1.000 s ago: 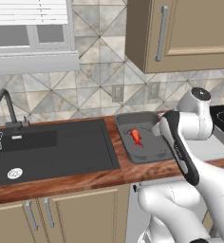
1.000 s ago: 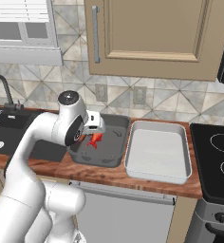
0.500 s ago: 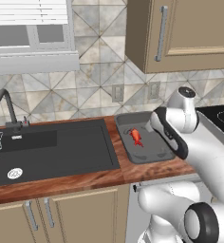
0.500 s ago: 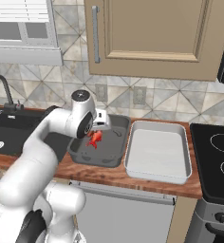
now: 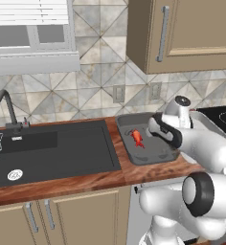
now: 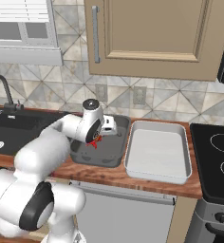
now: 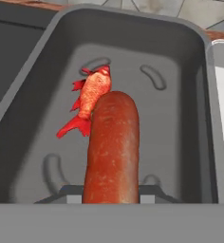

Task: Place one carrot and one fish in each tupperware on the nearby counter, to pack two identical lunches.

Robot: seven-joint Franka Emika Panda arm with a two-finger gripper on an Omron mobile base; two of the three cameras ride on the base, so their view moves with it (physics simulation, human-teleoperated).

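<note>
A white robot arm reaches over the reddish-brown wooden counter (image 5: 93,182) of a rendered kitchen, its gripper (image 7: 111,192) clenched on a plain red-orange carrot (image 7: 112,147) that stands up between the 2 dark fingers (image 7: 66,191) in the hand view. The carrot hangs above the dark grey tray (image 7: 190,109), and its blunt end overlaps the body of a red-orange fish (image 7: 90,97) lying on the tray's floor; whether the carrot actually touches the fish is hard to tell from this angle. In the left base view the same fish (image 5: 137,138) rests near the middle of the dark tray (image 5: 155,155), with the arm's wrist close above the tray's right half. In the right base view the gripper (image 6: 106,129) sits low over the dark tray (image 6: 107,159), partly masking the fish (image 6: 93,141), of which only a red sliver shows beneath the wrist. Just beside the dark tray, on its right, lies the light grey tray (image 6: 157,154), the 2 rims nearly touching; its pale edge (image 7: 223,114) shows at the right margin of the hand view. To the left of the dark tray the large black sink (image 5: 52,153) is sunk into the counter, with a dark faucet (image 5: 7,109) at its back edge. A black stovetop (image 6: 218,156) borders the counter at the far right, and beige wall cabinets (image 6: 152,35) hang above a patterned tile wall.
</note>
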